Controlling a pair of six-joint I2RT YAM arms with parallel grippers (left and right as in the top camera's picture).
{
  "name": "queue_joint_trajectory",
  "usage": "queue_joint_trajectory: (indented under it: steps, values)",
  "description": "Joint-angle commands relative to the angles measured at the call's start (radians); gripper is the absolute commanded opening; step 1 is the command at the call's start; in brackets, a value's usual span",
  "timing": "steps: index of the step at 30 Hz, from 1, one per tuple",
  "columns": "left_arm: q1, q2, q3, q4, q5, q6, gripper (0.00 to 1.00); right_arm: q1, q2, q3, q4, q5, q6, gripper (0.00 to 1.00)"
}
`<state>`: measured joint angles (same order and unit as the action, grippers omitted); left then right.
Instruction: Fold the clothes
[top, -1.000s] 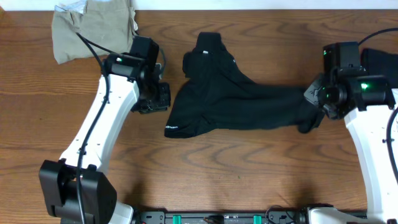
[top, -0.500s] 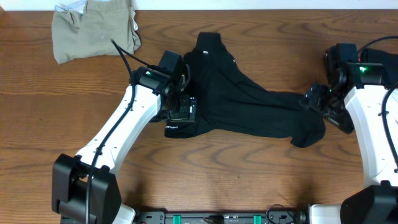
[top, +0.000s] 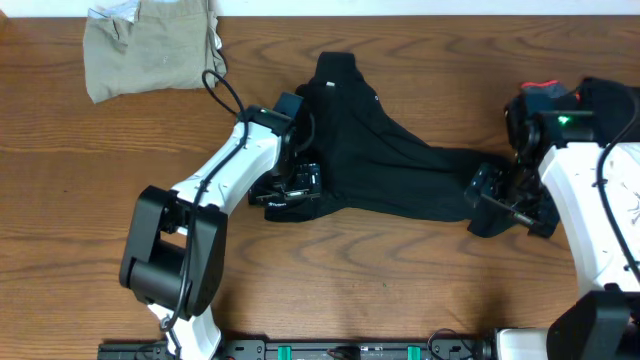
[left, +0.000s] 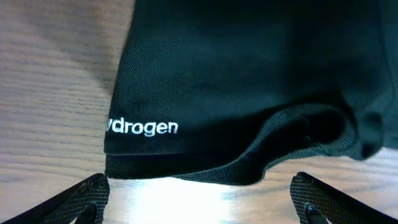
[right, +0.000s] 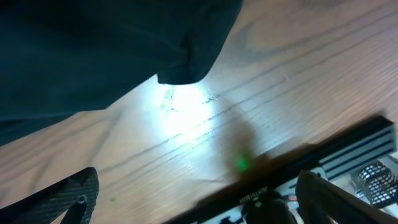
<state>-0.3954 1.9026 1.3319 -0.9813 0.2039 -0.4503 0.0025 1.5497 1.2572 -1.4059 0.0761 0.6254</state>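
The black garment (top: 385, 160) of the clothes lies bunched across the middle of the table, its collar end toward the back. My left gripper (top: 290, 188) sits at its lower-left hem. In the left wrist view the hem with white "hydrogen" print (left: 143, 127) lies just ahead of my left gripper (left: 199, 199), which is open with only bare wood between its fingertips (left: 84, 194). My right gripper (top: 502, 200) is over the garment's right end. In the right wrist view my right gripper (right: 199, 199) is open and empty, and the black fabric (right: 93, 50) lies ahead at the upper left.
A khaki garment (top: 150, 45) lies crumpled at the back left corner. A dark garment with red trim (top: 545, 88) shows behind the right arm. A black rail (right: 323, 168) runs along the table's front edge close to the right gripper.
Both grippers have opened. The left arm swung right onto the black garment's lower-left hem. The right arm let go of the garment's right end and moved forward over it.
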Motion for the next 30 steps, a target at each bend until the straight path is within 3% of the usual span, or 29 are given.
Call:
queue_joint_trajectory:
  steps: [1,9,16,21,30]
  values:
    - [0.001,0.016,-0.004,0.002,-0.002,-0.092,0.95,0.005,-0.009,-0.079,0.056,-0.012,0.044,0.99]
    - [0.001,0.082,-0.004,0.011,-0.001,-0.091,0.94,0.005,-0.009,-0.211,0.249,-0.078,0.043,0.99]
    - [0.001,0.12,-0.004,0.016,-0.002,-0.091,0.91,0.005,-0.009,-0.222,0.258,-0.081,0.039,0.99]
    - [0.001,0.12,-0.004,0.019,-0.007,-0.16,0.89,0.005,-0.009,-0.222,0.253,-0.082,0.039,0.99]
    - [0.002,0.12,-0.004,0.02,-0.18,-0.192,0.89,0.005,-0.009,-0.222,0.241,-0.081,-0.008,0.99]
